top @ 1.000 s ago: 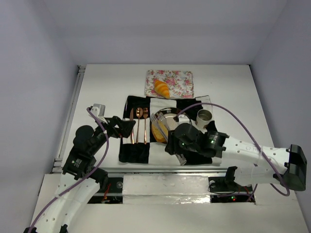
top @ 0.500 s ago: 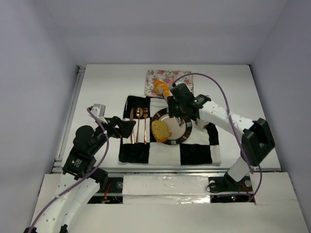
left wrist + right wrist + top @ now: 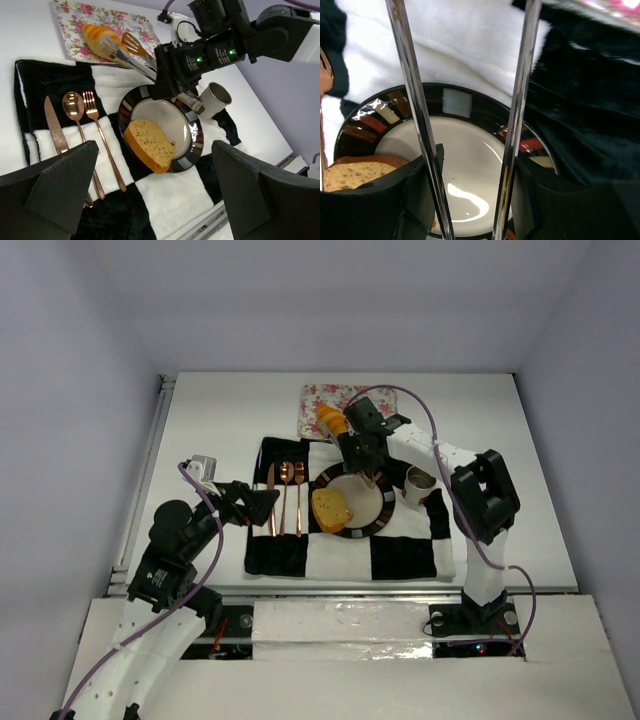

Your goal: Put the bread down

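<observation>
The tan-brown bread slice (image 3: 331, 508) lies on the left part of the striped-rim plate (image 3: 385, 502); it also shows in the left wrist view (image 3: 150, 142). The glossy orange roll (image 3: 332, 421) lies on the floral napkin (image 3: 365, 400). My right gripper (image 3: 358, 448) is shut on metal tongs (image 3: 127, 50), above the plate's far rim. The tongs' arms (image 3: 415, 110) stand apart, and their tips are at the roll (image 3: 97, 36). My left gripper (image 3: 262, 502) is open and empty, left of the cutlery.
A copper knife, spoon and fork (image 3: 285, 495) lie on the black-and-white checked mat (image 3: 400, 555) left of the plate. A paper cup (image 3: 420, 480) stands right of the plate. The right arm's cable loops above the napkin.
My right arm swung from the mat's near edge across the plate to its far side, bringing the tongs to the roll. The slice now lies uncovered. My left arm has not moved.
</observation>
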You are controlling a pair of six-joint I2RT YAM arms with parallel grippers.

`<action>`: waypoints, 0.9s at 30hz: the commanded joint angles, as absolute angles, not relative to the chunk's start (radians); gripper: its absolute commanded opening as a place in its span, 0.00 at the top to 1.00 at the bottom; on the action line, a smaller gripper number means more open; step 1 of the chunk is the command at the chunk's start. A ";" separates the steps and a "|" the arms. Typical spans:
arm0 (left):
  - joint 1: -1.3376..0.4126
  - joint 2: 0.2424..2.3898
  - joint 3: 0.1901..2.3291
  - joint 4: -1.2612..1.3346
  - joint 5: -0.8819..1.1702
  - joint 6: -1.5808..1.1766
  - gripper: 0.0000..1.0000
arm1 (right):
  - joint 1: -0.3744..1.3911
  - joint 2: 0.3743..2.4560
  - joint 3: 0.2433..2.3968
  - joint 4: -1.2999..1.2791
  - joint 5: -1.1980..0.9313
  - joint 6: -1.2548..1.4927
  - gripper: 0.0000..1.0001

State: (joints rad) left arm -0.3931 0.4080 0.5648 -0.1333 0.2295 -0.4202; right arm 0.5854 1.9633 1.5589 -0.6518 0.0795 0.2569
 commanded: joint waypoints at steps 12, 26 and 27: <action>-0.399 0.402 0.558 -0.094 0.239 -0.414 0.01 | 0.571 1.846 1.537 -0.603 0.054 0.258 0.77; -0.399 0.413 0.560 -0.098 0.221 -0.417 0.02 | 0.658 1.251 1.040 -0.494 0.038 0.507 0.80; -0.399 0.414 0.560 -0.098 0.221 -0.417 0.02 | 0.711 1.212 1.004 -0.497 0.061 0.535 0.80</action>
State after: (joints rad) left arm -0.3931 0.4103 0.5648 -0.1333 0.2272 -0.4202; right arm 0.6296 1.2922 1.0840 -0.5323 0.0425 0.4301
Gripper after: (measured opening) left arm 0.988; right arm 0.294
